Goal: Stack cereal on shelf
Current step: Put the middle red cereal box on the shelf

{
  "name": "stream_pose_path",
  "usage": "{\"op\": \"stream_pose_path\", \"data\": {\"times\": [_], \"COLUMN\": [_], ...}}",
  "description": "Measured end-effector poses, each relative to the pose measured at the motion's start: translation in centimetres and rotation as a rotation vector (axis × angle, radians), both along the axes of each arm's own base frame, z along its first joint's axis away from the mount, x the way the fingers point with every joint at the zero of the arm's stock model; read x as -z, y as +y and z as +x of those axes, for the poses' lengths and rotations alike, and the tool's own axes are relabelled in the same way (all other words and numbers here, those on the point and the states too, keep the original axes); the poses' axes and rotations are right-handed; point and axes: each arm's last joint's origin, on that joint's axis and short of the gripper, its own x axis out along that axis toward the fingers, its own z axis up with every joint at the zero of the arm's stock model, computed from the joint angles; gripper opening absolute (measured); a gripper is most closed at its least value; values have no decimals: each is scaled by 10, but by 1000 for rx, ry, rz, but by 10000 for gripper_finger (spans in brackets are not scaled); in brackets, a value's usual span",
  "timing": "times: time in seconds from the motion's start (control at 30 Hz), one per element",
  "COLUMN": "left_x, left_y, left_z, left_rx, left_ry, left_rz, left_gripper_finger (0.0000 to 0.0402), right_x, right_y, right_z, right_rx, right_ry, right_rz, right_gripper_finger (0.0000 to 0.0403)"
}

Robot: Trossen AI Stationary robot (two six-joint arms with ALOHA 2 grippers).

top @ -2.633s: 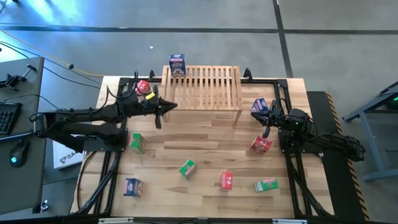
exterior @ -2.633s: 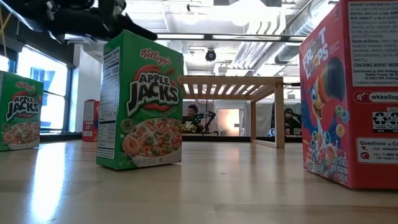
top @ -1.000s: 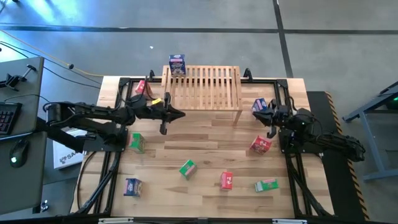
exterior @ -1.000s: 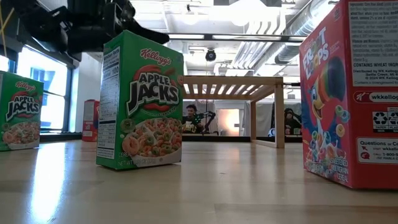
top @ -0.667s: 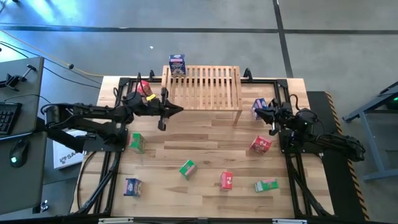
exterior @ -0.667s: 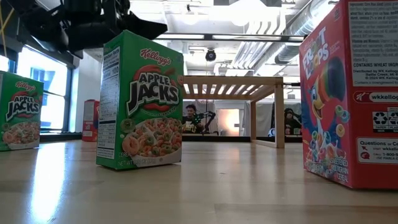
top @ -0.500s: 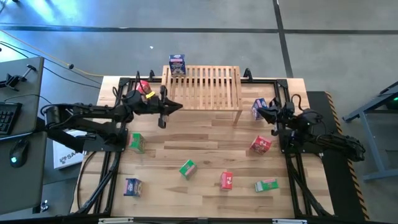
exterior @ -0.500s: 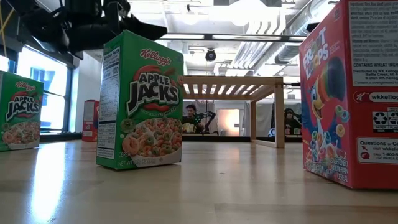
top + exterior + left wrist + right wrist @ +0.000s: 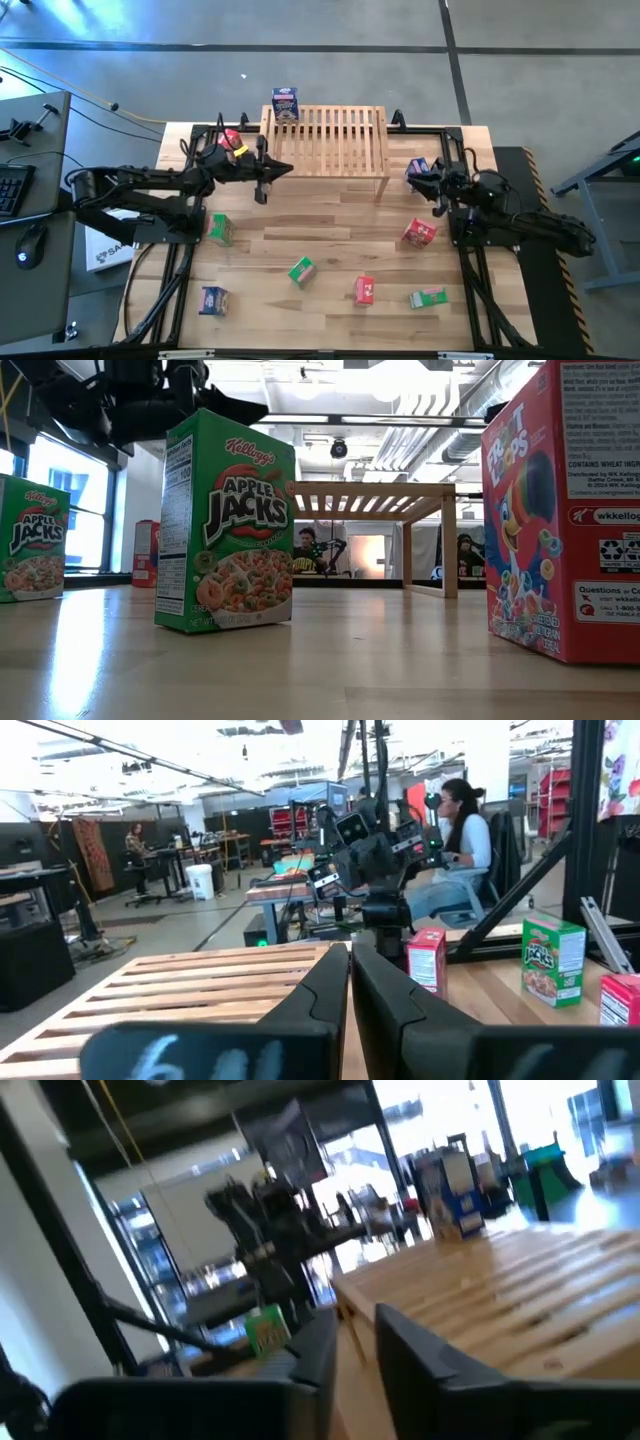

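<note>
Since the earlier frame, the left end effector (image 9: pixel 265 182) has moved slightly right at the shelf's (image 9: pixel 330 140) near-left corner, fingers pressed shut and empty. The right end effector (image 9: pixel 437 192) has risen beside a blue box (image 9: pixel 416 170), its fingers slightly parted, gripping nothing. One blue cereal box (image 9: pixel 286 102) stands at the shelf's far-left corner; the other boxes, including a green box (image 9: pixel 301 270), lie scattered on the bench (image 9: pixel 330 240), so most of the stacking remains.

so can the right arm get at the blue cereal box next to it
Probably yes: the right claw hovers beside the blue box near the shelf leg, with nothing between them; its fingers look slightly parted.
</note>
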Motion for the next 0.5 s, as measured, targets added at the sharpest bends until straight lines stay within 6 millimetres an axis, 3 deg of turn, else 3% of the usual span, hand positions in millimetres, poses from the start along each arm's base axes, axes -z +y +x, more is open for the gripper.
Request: {"op": "stream_pose_path", "data": {"times": [0.27, 0.5], "left_x": [3, 6], "left_y": [7, 10], "left_z": [-2, -3], "left_rx": [-36, -50], "left_ry": [33, 58], "left_rz": [6, -4], "left_gripper_finger": [10, 10], "right_x": [-31, -60], "right_y": [-7, -6], "right_z": [16, 31], "right_rx": [46, 45], "right_ry": [316, 604], "right_rz": [106, 164], "right_gripper_finger": [200, 224]}}
